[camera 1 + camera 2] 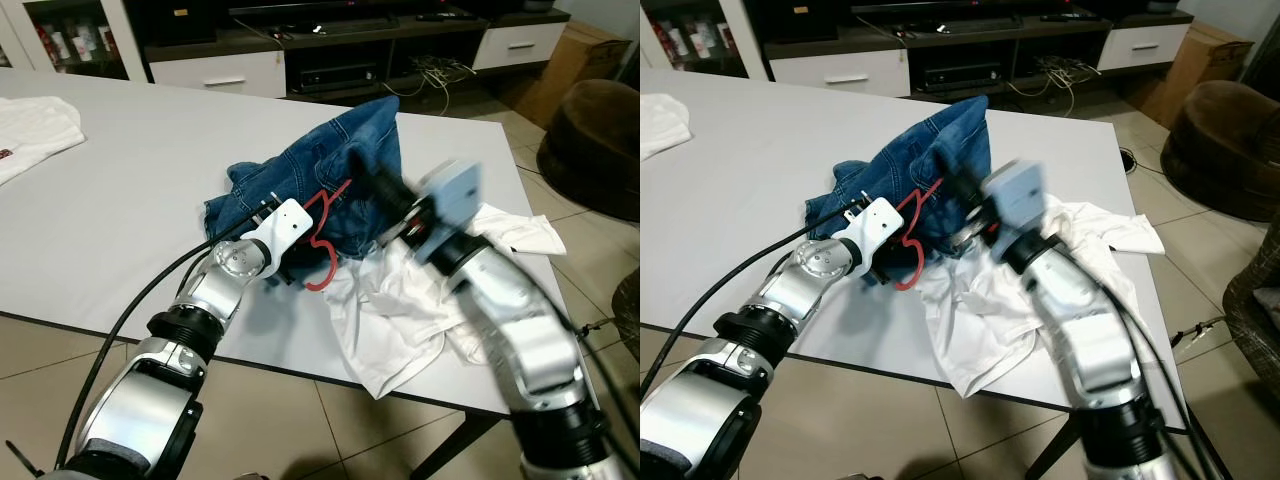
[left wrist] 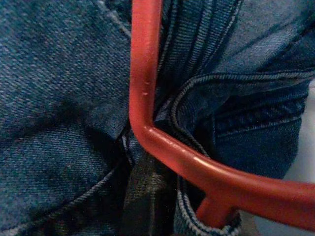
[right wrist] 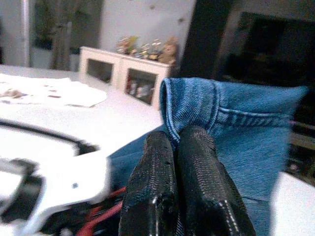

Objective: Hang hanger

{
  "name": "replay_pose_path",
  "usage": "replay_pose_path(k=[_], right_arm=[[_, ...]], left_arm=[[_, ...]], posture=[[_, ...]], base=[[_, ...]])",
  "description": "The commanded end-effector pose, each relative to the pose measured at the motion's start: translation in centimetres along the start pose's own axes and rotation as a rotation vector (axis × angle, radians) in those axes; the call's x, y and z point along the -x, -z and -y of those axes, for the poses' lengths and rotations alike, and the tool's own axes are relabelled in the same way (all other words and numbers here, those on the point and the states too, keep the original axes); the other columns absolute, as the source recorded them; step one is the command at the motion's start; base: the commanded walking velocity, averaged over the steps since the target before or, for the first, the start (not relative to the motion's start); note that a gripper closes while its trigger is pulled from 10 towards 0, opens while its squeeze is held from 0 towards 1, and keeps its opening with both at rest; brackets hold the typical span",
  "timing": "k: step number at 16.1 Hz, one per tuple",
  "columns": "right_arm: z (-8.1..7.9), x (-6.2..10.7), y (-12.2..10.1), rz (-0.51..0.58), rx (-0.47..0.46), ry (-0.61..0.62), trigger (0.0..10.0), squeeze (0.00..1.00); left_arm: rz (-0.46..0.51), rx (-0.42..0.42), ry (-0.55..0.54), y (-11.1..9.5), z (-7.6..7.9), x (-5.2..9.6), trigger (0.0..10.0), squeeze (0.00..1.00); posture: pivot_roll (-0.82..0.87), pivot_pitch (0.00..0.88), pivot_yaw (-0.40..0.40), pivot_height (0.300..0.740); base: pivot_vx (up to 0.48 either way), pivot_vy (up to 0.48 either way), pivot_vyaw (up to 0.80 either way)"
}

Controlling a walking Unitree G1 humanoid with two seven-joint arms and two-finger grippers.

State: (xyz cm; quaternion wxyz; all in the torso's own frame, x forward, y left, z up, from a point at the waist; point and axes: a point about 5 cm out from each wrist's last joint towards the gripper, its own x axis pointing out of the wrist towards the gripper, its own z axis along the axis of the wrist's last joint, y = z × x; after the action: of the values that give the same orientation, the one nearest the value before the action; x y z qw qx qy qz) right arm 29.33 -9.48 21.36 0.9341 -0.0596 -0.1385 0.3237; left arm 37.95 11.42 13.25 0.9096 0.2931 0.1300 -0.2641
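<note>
white table near its front edge, right tool pinching jeans, left tool's grip unclear by red hanger

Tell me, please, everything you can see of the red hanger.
The red hanger looks like smooth plastic, with a curved hook and a bent bar. It lies partly buried in the blue jeans on the white table, with its hook hanging near the left end effector. The right end effector pinches the denim.
</note>
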Motion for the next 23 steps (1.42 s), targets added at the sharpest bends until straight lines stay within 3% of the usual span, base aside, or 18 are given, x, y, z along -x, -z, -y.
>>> replay_pose_path(k=[1,7,8,9,11,12,13,15,16,21,23], right_arm=[[-1.5,0.0,0.7,-0.048,0.008,-0.076,0.0,0.0],[-2.4,-0.7,4.6,-0.22,0.062,-0.012,0.1,0.0],[-2.3,-0.8,4.8,-0.231,0.076,0.0,1.7,0.0],[-2.2,-0.8,4.7,-0.226,0.097,-0.003,10.0,0.0],[-1.3,-0.6,4.1,-0.212,0.178,-0.004,10.0,0.0],[-0.8,-0.4,3.6,-0.188,0.216,0.002,10.0,0.71],[-0.3,0.0,2.8,-0.167,0.243,-0.023,10.0,1.0],[-0.1,1.1,1.3,-0.126,0.284,-0.111,10.0,1.0],[0.1,1.6,0.6,-0.102,0.284,-0.137,10.0,0.0],[1.7,2.8,-2.2,-0.004,0.073,-0.117,10.0,0.0],[0.7,3.9,-3.0,0.017,-0.009,-0.249,10.0,0.0]], left_arm=[[0.028,0.035,0.004,-1.3,-0.2,-0.3,10.0,0.0],[0.114,0.063,0.056,-3.5,0.6,-0.5,10.0,0.0],[0.116,0.056,0.061,-3.5,0.7,-0.5,10.0,0.0],[0.114,0.057,0.059,-3.4,0.6,-0.4,10.0,0.0],[0.097,0.049,0.053,-2.7,0.3,-0.2,10.0,0.0],[0.091,0.042,0.054,-2.5,0.3,-0.1,10.0,0.0],[0.086,0.039,0.053,-2.2,0.1,0.0,10.0,0.0],[0.084,0.02,0.057,-1.9,-0.1,0.3,10.0,0.0],[0.082,0.015,0.057,-1.8,-0.2,0.3,10.0,0.0],[0.08,0.012,0.049,-1.8,0.0,0.3,10.0,0.0],[0.075,0.006,0.053,-1.5,0.3,0.2,10.0,0.0]], posture=[[0.0,0.044,0.016,0.74],[0.01,0.039,0.022,0.74],[0.01,0.039,0.022,0.74],[0.01,0.038,0.023,0.74],[0.01,0.039,0.022,0.74],[0.01,0.039,0.021,0.74],[0.01,0.04,0.019,0.74],[0.01,0.043,0.014,0.74],[0.01,0.045,0.013,0.74],[0.0,0.051,0.006,0.74],[0.0,0.053,0.006,0.74]], base=[[0.0,0.0,0.0],[0.0,0.0,0.0],[0.0,0.0,0.0],[0.0,0.0,0.0],[0.0,0.0,0.0],[0.0,0.0,0.0],[0.0,0.0,0.0],[0.0,0.0,0.0],[0.0,0.0,0.0],[0.0,0.0,0.0],[0.0,0.0,0.0]])
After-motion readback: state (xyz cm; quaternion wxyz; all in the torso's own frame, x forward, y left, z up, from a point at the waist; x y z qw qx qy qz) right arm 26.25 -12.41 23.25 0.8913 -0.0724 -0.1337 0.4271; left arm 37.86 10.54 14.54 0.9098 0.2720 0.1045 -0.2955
